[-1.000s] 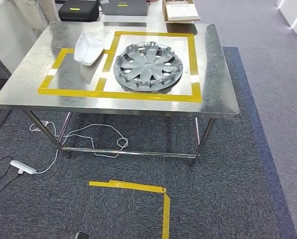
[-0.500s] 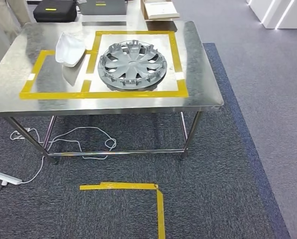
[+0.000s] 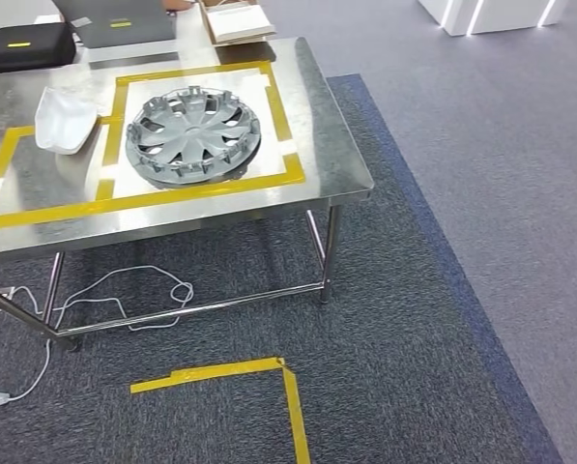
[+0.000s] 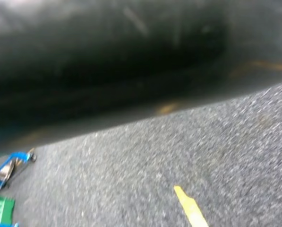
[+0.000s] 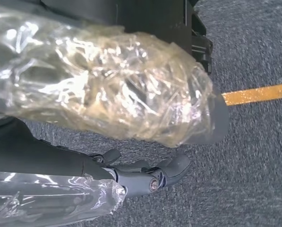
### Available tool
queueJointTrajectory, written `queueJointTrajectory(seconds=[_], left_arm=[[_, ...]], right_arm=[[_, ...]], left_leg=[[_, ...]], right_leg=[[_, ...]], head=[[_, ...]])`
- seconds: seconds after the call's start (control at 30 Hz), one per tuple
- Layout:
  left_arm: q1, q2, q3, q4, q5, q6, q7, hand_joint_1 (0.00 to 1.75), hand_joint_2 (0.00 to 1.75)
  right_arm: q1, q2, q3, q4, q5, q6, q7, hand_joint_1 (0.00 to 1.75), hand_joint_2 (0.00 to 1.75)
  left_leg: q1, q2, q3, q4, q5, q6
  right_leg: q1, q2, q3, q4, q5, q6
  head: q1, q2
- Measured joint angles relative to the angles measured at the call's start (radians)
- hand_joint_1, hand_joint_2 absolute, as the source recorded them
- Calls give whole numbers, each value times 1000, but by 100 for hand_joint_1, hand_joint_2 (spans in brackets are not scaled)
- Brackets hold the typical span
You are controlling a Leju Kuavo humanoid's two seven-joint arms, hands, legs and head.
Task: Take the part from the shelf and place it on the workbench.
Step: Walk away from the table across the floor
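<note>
Logged the wheel cover [image 3: 192, 135] inside the taped frame on the table [image 3: 322, 155], upper left of the head frame, right robot hand [image 5: 139, 179] released, left robot hand [image 4: 96, 71] state impossible to tell; judged the slippery plastic wrap [image 5: 107, 94] liable to let a grasped part slip.

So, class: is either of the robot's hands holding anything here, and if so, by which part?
The right hand, wrapped in clear plastic, holds nothing between its fingers. The left wrist view is too blurred to tell.

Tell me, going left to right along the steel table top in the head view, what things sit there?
White tray → grey hubcap, both on the steel table inside yellow tape outlines.
</note>
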Motion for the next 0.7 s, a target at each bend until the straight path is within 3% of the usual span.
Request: queueJointTrajectory(seconds=[0.07,0.1,0.17,0.23,0.3,0.37,0.4,0.43,0.5,0.57,0.6,0.67,0.7], left_arm=[[0,1,-3,2,-8,12,19,0,0],[0,1,-4,3,-16,15,28,0,0],[2,0,-10,2,-39,20,48,0,0],[6,-1,-15,-1,-67,21,65,0,0],[11,-3,-16,-5,-85,22,73,0,0],[17,-3,-14,-10,-101,22,76,0,0],[19,-4,-11,-14,-110,22,75,0,0],[20,-5,-7,-17,-120,22,72,0,0],[19,-10,6,-22,-135,22,65,0,0],[18,-14,19,-23,-143,22,59,0,0],[17,-16,24,-23,-145,22,57,0,0],[14,-18,34,-23,-146,22,55,0,0],[13,-19,37,-23,-146,22,54,0,0]], right_arm=[[-1,0,7,-2,0,-3,5,0,0],[0,0,10,-3,0,-5,8,0,0],[1,-1,16,-5,-2,-10,18,0,0],[1,-2,19,-6,-5,-11,28,0,0],[1,-2,22,-7,-7,-11,34,0,0],[1,-2,25,-8,-10,-9,39,0,0],[2,-2,25,-8,-11,-8,41,0,0],[2,-2,25,-9,-12,-6,44,0,0],[2,-2,29,-11,-12,-2,48,0,0],[2,-2,35,-13,-10,3,50,0,0],[3,-2,38,-14,-10,4,50,0,0],[6,-1,43,-15,-9,5,51,0,0],[7,-1,45,-15,-7,5,52,0,0]], left_leg=[[1,-37,34,-85,24,7],[1,-42,36,-95,20,10],[1,-22,38,-105,22,17],[5,4,40,-113,27,27],[4,32,41,-115,27,33],[2,63,40,-114,25,34],[2,77,40,-114,25,34],[2,89,41,-114,24,33],[0,109,45,-114,21,28],[-6,126,49,-112,16,18],[-8,133,51,-112,14,13],[-6,145,56,-111,11,3],[-4,134,55,-102,1,-3]], right_leg=[[0,21,-8,5,2,8],[-1,30,-14,6,4,15],[-4,39,-28,7,6,28],[-2,0,-55,51,-22,39],[-3,-52,-115,172,-85,47],[-6,-67,-168,280,-123,54],[-6,-71,-170,287,-115,55],[-7,-76,-151,255,-92,55],[-4,-110,-72,114,-35,51],[0,-138,-13,14,-10,41],[3,-141,-8,0,-11,35],[2,-119,-11,-2,-7,24],[0,-109,-11,-3,-4,18]], head=[[0,0],[0,0],[1,0],[7,0],[13,0],[13,0],[13,0],[13,0],[14,0],[15,0],[15,0],[15,0],[14,0]])
